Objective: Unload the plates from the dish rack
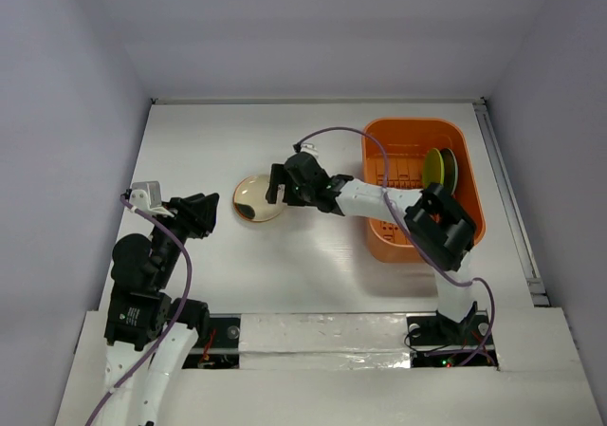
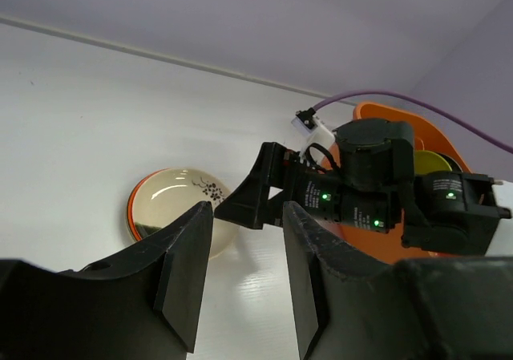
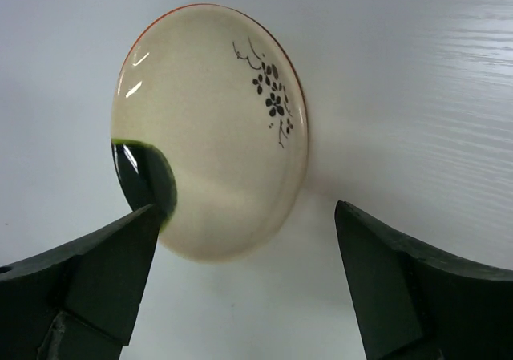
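Fingers (image 3: 385, 280) of right gripper (image 1: 276, 186) spread, released; left gripper (image 2: 247, 220) spread too, empty. Done: cream plate (image 1: 254, 201) on table (image 1: 190, 141), 9 o'clock of dish rack (image 1: 417, 122). Remaining in rack: yellow-green plate (image 1: 435, 168), dark plate (image 1: 451, 168).

Cream plate (image 1: 254, 201) flat on table (image 1: 313, 274), L of dish rack (image 1: 417, 132). R gripper (image 1: 276, 185) just beside its R rim, L gripper (image 1: 207, 213) near on other side. Yellow-green plate (image 1: 435, 168) + dark plate (image 1: 450, 170) upright in rack's far-R part
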Tool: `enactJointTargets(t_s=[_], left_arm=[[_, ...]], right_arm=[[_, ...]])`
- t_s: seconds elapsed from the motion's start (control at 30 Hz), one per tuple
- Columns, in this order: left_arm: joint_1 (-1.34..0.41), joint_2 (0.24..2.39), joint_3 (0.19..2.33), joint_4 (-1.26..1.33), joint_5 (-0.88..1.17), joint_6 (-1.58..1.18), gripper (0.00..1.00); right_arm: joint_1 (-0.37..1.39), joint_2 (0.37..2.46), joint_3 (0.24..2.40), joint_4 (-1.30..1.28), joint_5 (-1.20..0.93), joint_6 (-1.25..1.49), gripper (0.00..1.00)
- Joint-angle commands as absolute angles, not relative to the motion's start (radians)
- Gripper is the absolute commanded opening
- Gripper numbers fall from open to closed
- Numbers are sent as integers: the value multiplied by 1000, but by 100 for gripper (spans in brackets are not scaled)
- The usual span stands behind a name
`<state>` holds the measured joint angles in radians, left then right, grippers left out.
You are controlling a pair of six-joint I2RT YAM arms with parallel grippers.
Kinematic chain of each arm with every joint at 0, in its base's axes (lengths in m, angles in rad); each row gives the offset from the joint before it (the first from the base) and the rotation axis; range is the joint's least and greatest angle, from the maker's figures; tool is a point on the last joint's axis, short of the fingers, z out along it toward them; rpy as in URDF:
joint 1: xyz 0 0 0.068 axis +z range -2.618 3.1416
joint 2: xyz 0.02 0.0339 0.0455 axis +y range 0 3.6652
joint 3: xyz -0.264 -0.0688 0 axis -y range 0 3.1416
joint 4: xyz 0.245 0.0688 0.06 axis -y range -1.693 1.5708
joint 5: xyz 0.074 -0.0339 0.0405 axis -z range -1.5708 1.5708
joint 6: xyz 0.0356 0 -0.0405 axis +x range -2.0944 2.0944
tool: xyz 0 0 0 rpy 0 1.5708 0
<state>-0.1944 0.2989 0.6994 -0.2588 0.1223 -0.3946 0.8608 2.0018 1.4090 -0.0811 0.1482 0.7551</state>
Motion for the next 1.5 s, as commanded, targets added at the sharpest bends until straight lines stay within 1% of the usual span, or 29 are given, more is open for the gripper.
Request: enactJointTargets(t_s=[0.0, 0.07, 0.13, 0.17, 0.2, 0.23, 0.27, 0.3, 0.4, 0.47, 0.53, 0.57, 0.6, 0.63, 0.67, 0.73, 0.8, 0.93, 1.13, 1.3, 1.47], left_arm=[[-190, 301, 693, -213, 123, -397, 37], [-190, 299, 693, -213, 123, -399, 37], [-190, 299, 693, -213, 123, -397, 37], [-190, 299, 693, -213, 123, -397, 37], [-190, 299, 695, -213, 126, -397, 37], [-190, 298, 692, -213, 124, -397, 37], [-190, 299, 692, -212, 127, -397, 37], [-190, 299, 692, -209, 130, -397, 37], [-190, 295, 692, -209, 133, -397, 37], [-190, 290, 692, -209, 132, -397, 37], [-190, 287, 692, -209, 132, -397, 37], [-190, 285, 692, -209, 132, -396, 37], [-190, 285, 692, -209, 132, -397, 37], [-190, 287, 692, -209, 132, -397, 37], [-190, 288, 692, -207, 133, -396, 37], [-190, 293, 690, -207, 137, -396, 37], [-190, 295, 692, -207, 137, -396, 37], [-190, 295, 692, -207, 133, -396, 37], [-190, 301, 690, -207, 138, -396, 37], [-190, 304, 692, -206, 138, -396, 37], [-190, 299, 692, -207, 138, -396, 37]], right_arm=[[877, 1876, 1425, -158, 257, 678, 96], [877, 1839, 1425, -216, 293, 641, 96], [877, 1749, 1401, -250, 383, 620, 80], [877, 1709, 1384, -270, 409, 594, 66], [877, 1668, 1368, -285, 495, 580, 28], [877, 1588, 1352, -310, 546, 568, 14], [865, 1551, 1350, -378, 592, 548, 5], [856, 1516, 1347, -409, 677, 540, 0], [776, 1387, 1315, -523, 767, 514, 0], [666, 1304, 1267, -567, 805, 494, 0], [554, 1264, 1233, -593, 813, 470, 0], [525, 1252, 1220, -610, 822, 463, 2], [497, 1241, 1204, -633, 866, 465, 11], [476, 1243, 1201, -658, 888, 472, 17], [438, 1241, 1189, -679, 882, 469, 29], [410, 1238, 1172, -664, 855, 445, 38], [373, 1236, 1160, -637, 812, 417, 43], [353, 1265, 1155, -634, 773, 411, 43], [301, 1365, 1169, -586, 695, 393, 43], [279, 1459, 1209, -577, 709, 379, 39], [270, 1491, 1206, -568, 735, 367, 37]])
